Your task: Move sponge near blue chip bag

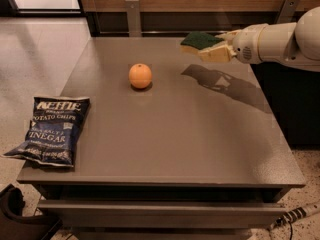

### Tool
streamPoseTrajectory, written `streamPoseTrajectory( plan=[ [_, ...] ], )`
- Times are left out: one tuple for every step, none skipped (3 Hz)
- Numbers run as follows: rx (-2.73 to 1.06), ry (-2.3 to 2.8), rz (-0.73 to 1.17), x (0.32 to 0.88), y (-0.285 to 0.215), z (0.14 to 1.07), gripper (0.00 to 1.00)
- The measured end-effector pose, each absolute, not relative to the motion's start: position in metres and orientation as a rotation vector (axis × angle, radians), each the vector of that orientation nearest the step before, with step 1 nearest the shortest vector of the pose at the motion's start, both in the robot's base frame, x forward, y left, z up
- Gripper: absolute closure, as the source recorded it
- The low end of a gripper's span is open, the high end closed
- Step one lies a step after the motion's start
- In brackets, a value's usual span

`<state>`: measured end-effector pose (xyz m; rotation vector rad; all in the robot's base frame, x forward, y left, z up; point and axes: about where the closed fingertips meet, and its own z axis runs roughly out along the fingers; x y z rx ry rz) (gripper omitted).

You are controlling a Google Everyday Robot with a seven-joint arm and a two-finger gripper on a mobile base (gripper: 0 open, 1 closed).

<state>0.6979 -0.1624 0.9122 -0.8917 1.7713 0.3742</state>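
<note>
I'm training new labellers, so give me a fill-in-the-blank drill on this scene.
The pincer grips the ____ in the air above the table's far right.
The blue chip bag lies at the table's near ____ corner.
The round fruit on the table is ____ in colour.
Missing: sponge; left; orange.

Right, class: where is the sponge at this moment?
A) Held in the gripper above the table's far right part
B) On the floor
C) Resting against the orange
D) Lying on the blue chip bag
A: the gripper is shut on the sponge, clear of the table, with its shadow on the surface below.
</note>
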Motion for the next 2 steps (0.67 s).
streamPoseTrajectory(
  plan=[
    [-0.943,1.775,0.35,0.661,-0.162,0.932,1.0],
    [-0.988,1.759,0.352,0.631,-0.153,0.941,1.0]
  ],
)
